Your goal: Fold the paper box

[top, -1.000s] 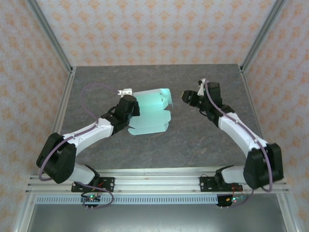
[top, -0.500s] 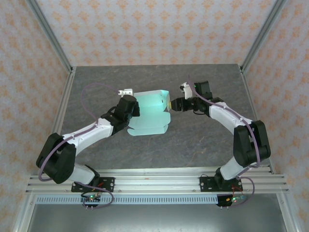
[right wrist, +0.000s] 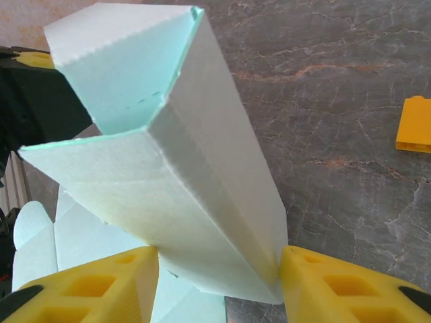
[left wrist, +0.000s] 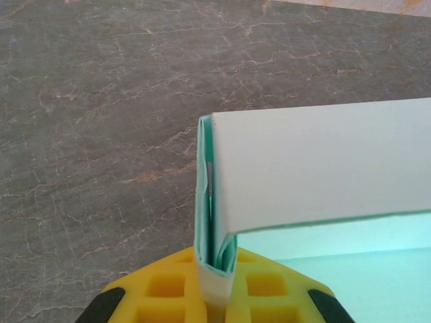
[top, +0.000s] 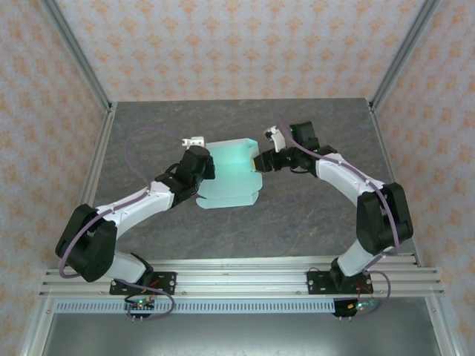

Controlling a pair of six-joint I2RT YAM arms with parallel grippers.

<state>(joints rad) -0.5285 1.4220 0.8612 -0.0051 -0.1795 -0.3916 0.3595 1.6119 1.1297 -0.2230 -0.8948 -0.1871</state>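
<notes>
From above, both arms reach from the near edge to the middle of the table (top: 312,215), where the box (top: 231,174) lies between them, part folded. Its near half lies flat with rounded flaps and its far half is raised. The left gripper (top: 210,158) meets the raised part's left end and the right gripper (top: 260,160) its right end. At that distance neither pair of fingers reads clearly.

The left wrist camera shows its own. The left gripper (left wrist: 215,299) is clamped tight on a doubled edge of the box (left wrist: 323,168), with the card pinched between the yellow fingers (left wrist: 165,293). A white panel runs off to the right above bare table (left wrist: 101,101).

The right wrist camera shows the right gripper (right wrist: 219,279) with its fingers (right wrist: 87,282) spread and the end of the box (right wrist: 182,161) between them. The card reaches both inner faces, but I cannot tell whether they press on it. Here the raised part shows as a creased, half-collapsed sleeve, with the flat flaps beneath it and the left gripper's dark body beyond its far end. An orange block (right wrist: 414,124) lies on the table, well apart from the box.

The sleeve's long axis runs left to right across the table, from one gripper to the other, roughly parallel to the near edge. The flat half extends toward the arms' bases.
</notes>
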